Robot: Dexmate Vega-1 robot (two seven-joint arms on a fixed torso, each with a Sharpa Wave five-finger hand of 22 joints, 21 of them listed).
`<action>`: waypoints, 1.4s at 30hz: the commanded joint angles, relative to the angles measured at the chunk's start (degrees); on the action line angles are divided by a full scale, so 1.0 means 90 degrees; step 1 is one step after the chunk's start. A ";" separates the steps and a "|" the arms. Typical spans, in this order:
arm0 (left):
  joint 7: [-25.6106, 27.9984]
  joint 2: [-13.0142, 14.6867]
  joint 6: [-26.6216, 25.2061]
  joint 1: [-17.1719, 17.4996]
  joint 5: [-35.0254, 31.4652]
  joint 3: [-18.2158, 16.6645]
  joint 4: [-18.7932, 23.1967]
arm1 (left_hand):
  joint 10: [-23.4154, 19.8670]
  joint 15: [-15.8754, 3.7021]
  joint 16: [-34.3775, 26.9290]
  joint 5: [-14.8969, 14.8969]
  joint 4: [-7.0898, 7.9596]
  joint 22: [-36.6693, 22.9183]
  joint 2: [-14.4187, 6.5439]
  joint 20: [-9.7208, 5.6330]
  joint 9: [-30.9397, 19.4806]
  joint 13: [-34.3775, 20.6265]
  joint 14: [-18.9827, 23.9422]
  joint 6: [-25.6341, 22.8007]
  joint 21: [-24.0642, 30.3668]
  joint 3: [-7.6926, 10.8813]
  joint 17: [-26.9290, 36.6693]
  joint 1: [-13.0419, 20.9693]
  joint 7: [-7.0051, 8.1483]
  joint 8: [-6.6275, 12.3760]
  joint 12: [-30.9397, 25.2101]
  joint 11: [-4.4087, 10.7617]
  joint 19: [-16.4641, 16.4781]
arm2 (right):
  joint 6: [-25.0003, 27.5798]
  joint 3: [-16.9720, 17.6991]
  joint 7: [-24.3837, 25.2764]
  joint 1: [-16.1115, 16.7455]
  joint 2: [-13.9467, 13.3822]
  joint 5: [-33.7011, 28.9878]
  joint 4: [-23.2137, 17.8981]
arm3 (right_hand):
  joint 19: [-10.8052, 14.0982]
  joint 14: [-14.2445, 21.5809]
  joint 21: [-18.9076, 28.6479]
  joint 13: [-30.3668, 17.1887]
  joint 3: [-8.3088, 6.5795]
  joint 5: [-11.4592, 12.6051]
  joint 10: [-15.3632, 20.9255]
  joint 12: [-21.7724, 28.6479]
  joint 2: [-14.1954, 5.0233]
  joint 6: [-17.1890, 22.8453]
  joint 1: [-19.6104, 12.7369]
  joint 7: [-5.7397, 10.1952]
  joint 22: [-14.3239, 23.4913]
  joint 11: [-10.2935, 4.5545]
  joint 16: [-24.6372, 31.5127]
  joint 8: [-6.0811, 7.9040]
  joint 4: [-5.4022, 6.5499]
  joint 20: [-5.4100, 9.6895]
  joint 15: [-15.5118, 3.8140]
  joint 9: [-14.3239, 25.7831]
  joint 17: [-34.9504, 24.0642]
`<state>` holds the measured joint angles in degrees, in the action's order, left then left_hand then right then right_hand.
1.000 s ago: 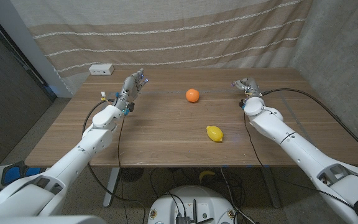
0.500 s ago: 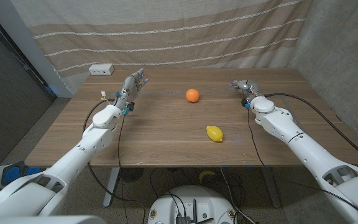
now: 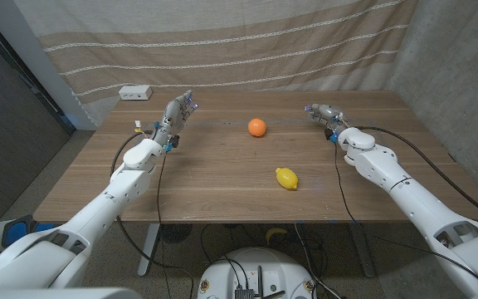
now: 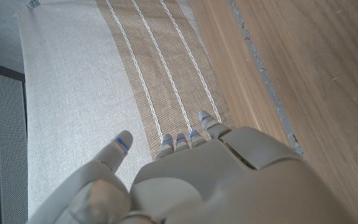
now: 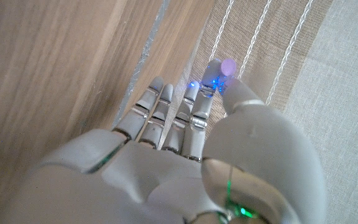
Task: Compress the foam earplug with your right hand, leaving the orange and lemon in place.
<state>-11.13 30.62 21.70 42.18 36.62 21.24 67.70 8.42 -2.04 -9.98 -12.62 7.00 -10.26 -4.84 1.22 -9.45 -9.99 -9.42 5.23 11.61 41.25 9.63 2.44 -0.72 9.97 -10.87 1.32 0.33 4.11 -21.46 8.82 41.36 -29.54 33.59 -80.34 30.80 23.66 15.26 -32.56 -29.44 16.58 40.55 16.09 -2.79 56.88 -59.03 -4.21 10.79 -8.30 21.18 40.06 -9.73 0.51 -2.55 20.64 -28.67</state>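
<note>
Purple foam earplug pinched at right hand fingertips; left hand fingers apart.

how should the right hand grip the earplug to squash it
Across its round sides, thumb pad against a fingertip. The earplug is tiny and rounded, and the right hand seems to pinch it that way at its fingertips, so squeezing there should flatten it.

Even, soft indoor light, faint shadows under the orange and lemon, wrist views slightly blurred
</note>
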 commanded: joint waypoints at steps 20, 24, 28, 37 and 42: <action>0.0082 0.0130 -0.0054 0.0117 -0.0051 -0.0016 0.0251 | 0.0122 0.0043 0.0010 0.0008 -0.0132 -0.0011 -0.0540 0.0037 -0.0037 -0.0014 -0.0213 0.0124 -0.0004 -0.0011 -0.0013 0.0117 0.0016 0.0013 0.0014 0.0006 -0.0045 | -0.0114 -0.0008 -0.1453 -0.0016 -0.0557 0.0911 -0.0240 | -0.0330 -0.0758 0.0003 -0.0340 0.0587 -0.0516 -0.0378 -0.0195 -0.0694 -0.0861 0.0110 0.0186 0.0085 -0.0237 0.0283 0.0006 0.0225 0.0161 -0.0865 0.0652 -0.0676; 0.0069 0.0137 -0.0046 0.0119 -0.0056 -0.0013 0.0252 | 0.0125 0.0050 0.0008 0.0010 -0.0149 -0.0010 -0.0539 0.0036 -0.0037 -0.0014 -0.0215 0.0127 -0.0006 -0.0017 -0.0013 0.0125 0.0013 0.0015 0.0013 0.0006 -0.0048 | -0.0083 0.0006 -0.1490 0.0008 -0.0606 0.0965 -0.0298 | -0.0411 -0.0816 0.0010 -0.0463 0.0717 -0.0573 -0.0462 -0.0189 -0.0837 -0.0943 0.0346 0.0332 0.0095 -0.0342 0.0313 0.0122 0.0421 0.0228 -0.0893 0.0865 -0.0761; 0.0059 0.0140 -0.0037 0.0118 -0.0060 -0.0011 0.0249 | 0.0131 0.0050 0.0008 0.0012 -0.0161 -0.0010 -0.0540 0.0038 -0.0037 -0.0015 -0.0221 0.0135 -0.0008 -0.0020 -0.0013 0.0131 0.0012 0.0015 0.0013 0.0008 -0.0055 | -0.0211 0.0094 -0.1607 0.0077 -0.0570 0.1126 -0.0267 | -0.0488 -0.0817 0.0007 -0.0558 0.0727 -0.0551 -0.0479 -0.0157 -0.0898 -0.1023 0.0519 0.0460 0.0099 -0.0408 0.0256 0.0216 0.0579 0.0298 -0.0904 0.1034 -0.0751; 0.0074 0.0142 -0.0055 0.0144 -0.0028 -0.0029 0.0288 | 0.0163 0.0046 0.0006 0.0017 -0.0199 -0.0009 -0.0540 0.0039 -0.0037 -0.0016 -0.0230 0.0162 -0.0011 -0.0031 -0.0013 0.0149 0.0018 0.0013 0.0019 0.0007 -0.0063 | -0.0424 0.0341 -0.2082 0.0184 -0.0524 0.1638 -0.0206 | -0.0563 -0.0802 0.0010 -0.0697 0.0713 -0.0504 -0.0430 -0.0062 -0.0913 -0.1119 0.0655 0.0565 0.0102 -0.0441 0.0190 0.0341 0.0709 0.0337 -0.0946 0.1254 -0.0755; 0.0077 0.0157 -0.0017 0.0162 -0.0047 -0.0035 0.0304 | 0.0172 0.0049 0.0008 0.0019 -0.0215 -0.0009 -0.0541 0.0035 -0.0037 -0.0016 -0.0243 0.0172 -0.0011 -0.0036 -0.0013 0.0157 0.0019 0.0013 0.0020 0.0007 -0.0066 | -0.0977 0.0512 -0.2666 0.0268 -0.0369 0.1890 0.0035 | -0.0613 -0.0854 0.0004 -0.0759 0.0717 -0.0487 -0.0472 -0.0043 -0.0902 -0.1136 0.0680 0.0570 0.0103 -0.0436 0.0165 0.0402 0.0725 0.0344 -0.0952 0.1350 -0.0784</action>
<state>-10.54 31.85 21.32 43.29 36.21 21.08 70.06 9.66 -1.74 -9.98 -12.62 5.42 -10.25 -5.29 1.43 -9.46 -9.99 -9.73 6.25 11.62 40.95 9.34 3.20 -0.30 9.97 -10.87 1.32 0.12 0.74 -19.87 -8.47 42.34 -34.23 46.37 -82.26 25.76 16.42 15.25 -39.04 -22.88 11.97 35.78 15.29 -11.10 46.92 -52.83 0.61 11.60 -11.17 23.05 43.10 -3.45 2.66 -2.15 32.32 -35.46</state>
